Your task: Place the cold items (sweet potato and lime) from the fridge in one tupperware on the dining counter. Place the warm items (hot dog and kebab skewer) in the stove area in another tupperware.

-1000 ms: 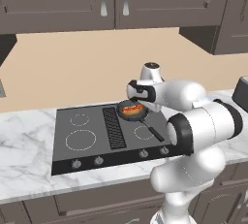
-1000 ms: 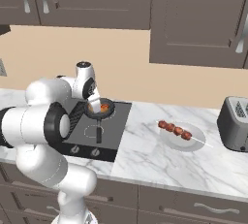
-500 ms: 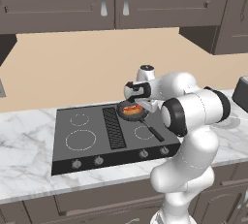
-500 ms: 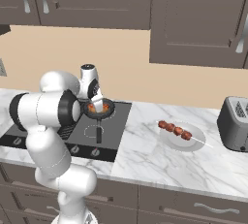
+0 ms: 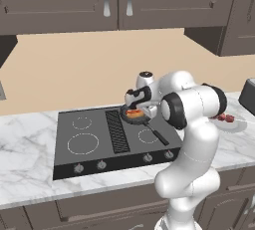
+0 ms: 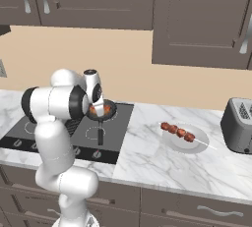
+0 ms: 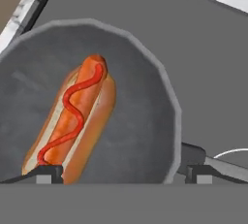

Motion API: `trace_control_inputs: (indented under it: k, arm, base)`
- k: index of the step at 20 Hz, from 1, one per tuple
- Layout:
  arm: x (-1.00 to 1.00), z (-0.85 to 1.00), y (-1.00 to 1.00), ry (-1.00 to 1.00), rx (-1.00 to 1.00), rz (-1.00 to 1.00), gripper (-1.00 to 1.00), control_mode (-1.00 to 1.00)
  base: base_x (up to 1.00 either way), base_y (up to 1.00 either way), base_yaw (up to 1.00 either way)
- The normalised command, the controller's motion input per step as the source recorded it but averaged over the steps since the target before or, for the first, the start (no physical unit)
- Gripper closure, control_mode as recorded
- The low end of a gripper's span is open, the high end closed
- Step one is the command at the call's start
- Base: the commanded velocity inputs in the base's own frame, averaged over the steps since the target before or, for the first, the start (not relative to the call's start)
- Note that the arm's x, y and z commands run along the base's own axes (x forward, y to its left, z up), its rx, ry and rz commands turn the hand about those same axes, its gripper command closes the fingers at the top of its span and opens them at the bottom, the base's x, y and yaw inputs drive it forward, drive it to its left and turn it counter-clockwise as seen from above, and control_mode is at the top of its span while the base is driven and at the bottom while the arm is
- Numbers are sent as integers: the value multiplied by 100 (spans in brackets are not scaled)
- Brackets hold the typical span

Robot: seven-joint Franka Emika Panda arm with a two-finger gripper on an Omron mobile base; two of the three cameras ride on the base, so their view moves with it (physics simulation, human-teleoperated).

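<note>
Above the black flat cooktop (image 5: 117, 137), the white arm's two-finger gripper (image 7: 123, 173) is hanging lower and closer over the dark round frying pan (image 7: 145, 136) than half a second ago, its elbow now swung further forward. The jaws are standing wide open, holding nothing, one dark fingertip (image 7: 48, 173) at each side of the pan's near edge. The red sausage in a tan bun (image 7: 75, 121), striped with a squiggle of ketchup, is lying slantwise inside the pan, untouched. In the right base view the arm's own white links are partly screening the pan (image 6: 101, 110), whose long dark handle is pointing toward the cooktop's front. Well apart on the white marble counter (image 6: 162, 164), the thin stick of reddish-brown chunks (image 6: 178, 131) is resting across a pale round plate (image 6: 189, 140), near a grey steel toaster (image 6: 238, 125).
</note>
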Motion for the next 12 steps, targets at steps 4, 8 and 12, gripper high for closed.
trace_control_inputs:
  k: [4,8,12]
  arm:
    - [18,-32,0,0,3,-11,-100,-100]
    - [28,-21,0,0,6,-9,-100,-100]
    - [30,-5,0,0,11,-6,-100,-100]
  base:
    - [0,0,0]
    - [0,0,0]
    - [0,0,0]
